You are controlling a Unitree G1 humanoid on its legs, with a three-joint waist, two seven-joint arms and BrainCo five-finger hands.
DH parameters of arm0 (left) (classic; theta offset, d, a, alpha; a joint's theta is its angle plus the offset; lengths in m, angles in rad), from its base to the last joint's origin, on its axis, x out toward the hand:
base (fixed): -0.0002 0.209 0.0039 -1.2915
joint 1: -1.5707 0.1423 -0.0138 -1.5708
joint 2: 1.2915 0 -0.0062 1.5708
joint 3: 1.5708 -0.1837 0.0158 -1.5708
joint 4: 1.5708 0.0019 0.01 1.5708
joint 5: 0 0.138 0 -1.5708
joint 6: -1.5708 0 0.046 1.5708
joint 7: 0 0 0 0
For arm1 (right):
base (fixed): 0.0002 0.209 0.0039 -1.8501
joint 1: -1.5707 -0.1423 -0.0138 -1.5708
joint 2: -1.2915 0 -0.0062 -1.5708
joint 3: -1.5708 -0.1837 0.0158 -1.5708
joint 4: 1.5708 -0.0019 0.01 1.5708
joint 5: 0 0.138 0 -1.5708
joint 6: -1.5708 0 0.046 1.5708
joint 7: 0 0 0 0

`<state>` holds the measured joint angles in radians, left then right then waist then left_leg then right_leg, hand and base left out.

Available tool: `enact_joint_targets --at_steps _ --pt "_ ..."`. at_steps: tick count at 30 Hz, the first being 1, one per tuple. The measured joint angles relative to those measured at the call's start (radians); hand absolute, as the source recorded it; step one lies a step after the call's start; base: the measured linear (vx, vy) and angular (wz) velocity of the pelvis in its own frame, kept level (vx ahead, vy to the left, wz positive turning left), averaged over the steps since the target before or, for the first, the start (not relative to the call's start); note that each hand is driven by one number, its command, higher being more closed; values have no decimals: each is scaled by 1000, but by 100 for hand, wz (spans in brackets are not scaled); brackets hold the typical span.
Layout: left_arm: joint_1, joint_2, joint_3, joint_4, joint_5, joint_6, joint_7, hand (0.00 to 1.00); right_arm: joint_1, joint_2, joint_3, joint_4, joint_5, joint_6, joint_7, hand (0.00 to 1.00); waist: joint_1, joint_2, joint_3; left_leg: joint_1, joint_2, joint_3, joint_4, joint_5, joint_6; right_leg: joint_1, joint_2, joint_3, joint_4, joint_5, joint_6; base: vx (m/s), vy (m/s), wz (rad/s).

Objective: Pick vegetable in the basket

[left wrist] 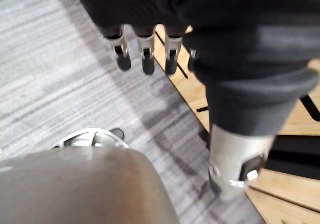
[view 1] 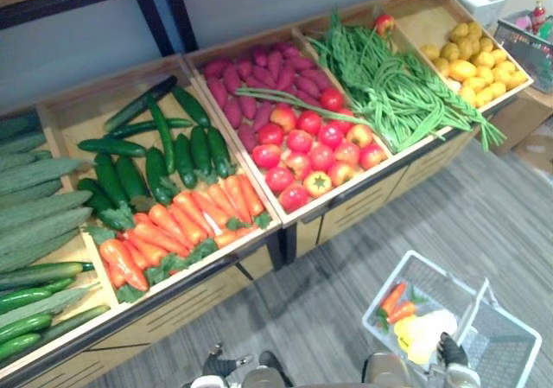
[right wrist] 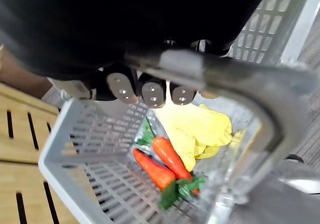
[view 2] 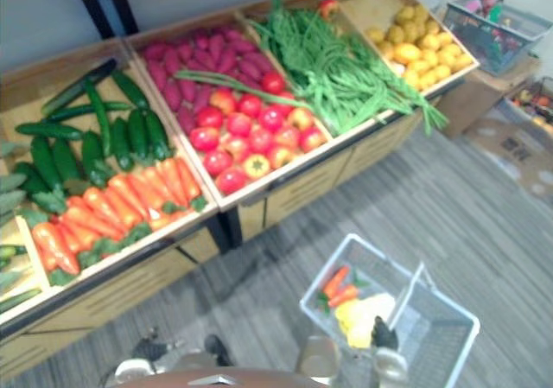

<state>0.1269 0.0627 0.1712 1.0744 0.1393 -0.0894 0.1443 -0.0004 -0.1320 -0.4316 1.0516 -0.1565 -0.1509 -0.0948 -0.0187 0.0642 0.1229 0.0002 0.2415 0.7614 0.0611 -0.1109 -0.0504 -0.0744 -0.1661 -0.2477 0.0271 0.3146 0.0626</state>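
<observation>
Basket (right wrist: 85, 149): holds two carrots (right wrist: 167, 156) and yellow greens (right wrist: 200, 126).
Right hand (right wrist: 152, 93): clenched round the handle (right wrist: 235, 79).
Left hand (left wrist: 146, 47): released, fingers straight, near the counter (left wrist: 192, 92) front.

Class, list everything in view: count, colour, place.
cucumbers: many, dark green, second crate, rear
crate carrots: many, orange, same crate, front
gourds: several, pale green, leftmost crate
roots: many, purple, middle crate, rear
round fruit: many, red, middle crate, front
long beans: heap, green, next crate
yellow fruit: many, yellow, right crate
basket: one, grey, before the stand
basket carrots: two, orange, in basket
leaves: bunch, yellow, in basket
second basket: one, grey, far right
left hand: open, beside stand
right hand: curled round basket handle
</observation>
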Motion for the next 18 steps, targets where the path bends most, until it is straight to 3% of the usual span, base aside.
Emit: enact_joint_targets --at_steps 1,2,3,4,6,7,8,9,10,12,13,14,15,18 --pt "1 13 38 -21 -1 1 -3 0 -62 14 62 49 -4 -3 4 100 43 -40 2 1 -11 171 52 1 2 -69 -58 -113 167 -171 43 27 -49 -389" --pt "-3 39 39 -20 -1 6 -3 0 -81 38 92 81 -8 -2 15 100 39 -88 -2 2 -15 230 117 -6 12 -17 -74 -135 96 -138 99 41 -89 -311" --pt "-5 51 38 -14 -1 7 -1 0 -76 54 94 87 -11 -4 17 100 31 -109 -4 2 -15 258 168 -18 27 32 -72 -132 2 -133 103 45 -266 -186" --pt "-25 62 33 -4 -1 6 0 0 -57 65 93 82 -21 -2 14 100 7 -114 -1 0 5 272 285 -30 47 71 -84 -143 -89 -129 96 9 -332 -148" --pt "-46 40 29 -2 -1 0 0 0 -8 53 81 62 -21 1 12 100 -13 -74 17 1 112 262 519 -29 50 90 -77 -160 -102 -151 64 -48 -292 -133" --pt "-54 29 29 0 -1 -3 1 0 -1 43 74 52 -11 -2 9 100 -14 -41 23 -14 167 242 622 -42 32 101 -72 -152 -104 -171 35 -85 -180 -120" --pt "-59 -13 28 6 -1 -3 0 0 13 4 47 57 10 1 0 100 -23 23 -3 7 165 218 555 -74 -4 96 -37 -155 -113 -191 40 -58 -159 -118" --pt "-61 -23 22 2 -1 -11 4 0 18 -1 28 62 18 9 -11 100 -37 31 -1 43 147 218 523 -83 -15 101 -37 -154 -116 -224 50 -31 -91 -87" --pt "-64 -28 19 0 -2 -11 5 0 24 -2 21 62 18 8 -14 100 -39 35 0 53 144 203 516 -71 -17 98 -36 -142 -113 -224 49 -31 -127 -81" --pt "-60 -46 34 0 -18 -8 6 0 32 -11 17 63 15 3 -17 100 -51 15 11 51 97 43 500 12 -22 77 -31 -64 -78 -236 31 -61 -118 -93" --pt "-51 -51 56 -2 -41 -11 9 0 29 -17 28 62 14 -4 -18 100 -38 -2 15 30 52 -103 474 26 -21 60 -37 -6 -72 -240 26 -48 -48 -103" --pt "-52 -55 70 -2 -50 -11 11 0 28 -23 29 64 13 -6 -19 100 -29 -5 15 35 20 -183 435 19 -30 51 -34 30 -73 -241 26 -34 -36 -140" --pt "-52 -59 83 0 -56 -15 16 0 24 -40 40 70 5 -3 -19 100 -23 -7 15 43 -37 -335 353 15 -35 40 -16 89 -82 -245 22 7 -25 -109" --pt "-51 -59 81 0 -56 -19 14 0 44 -52 46 97 0 -2 -19 100 -20 -17 13 91 -61 -409 296 16 -42 40 8 140 -87 -248 29 51 -25 -65"
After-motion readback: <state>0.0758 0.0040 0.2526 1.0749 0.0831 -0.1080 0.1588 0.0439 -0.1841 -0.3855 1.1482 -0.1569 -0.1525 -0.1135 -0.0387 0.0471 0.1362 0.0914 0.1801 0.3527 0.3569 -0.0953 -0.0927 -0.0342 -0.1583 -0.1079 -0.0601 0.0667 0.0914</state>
